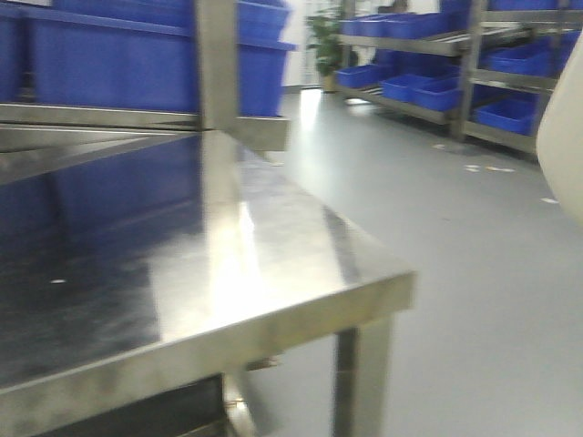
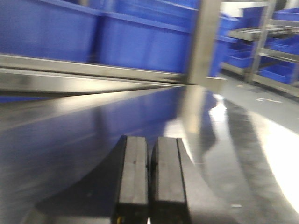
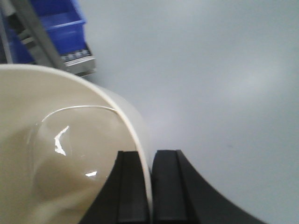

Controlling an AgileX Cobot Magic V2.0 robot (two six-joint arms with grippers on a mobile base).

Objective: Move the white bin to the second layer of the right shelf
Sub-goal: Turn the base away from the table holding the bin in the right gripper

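White bin [image 3: 56,154] aloft, wall pinched by right gripper [image 3: 150,186], bowl left of fingers, grey floor [image 3: 224,70] beneath. Left gripper [image 2: 149,182] closed on nothing, over steel table [image 2: 70,140]. Judged mid-carry; next move needs right shelf second layer found, lined up ahead.

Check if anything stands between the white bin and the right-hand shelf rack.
Nothing visible does. The right gripper pinches the wall of the white bin, and only open grey floor lies between it and the racks ahead. The steel table sits off to the left. Blue crates sit on several rack levels.
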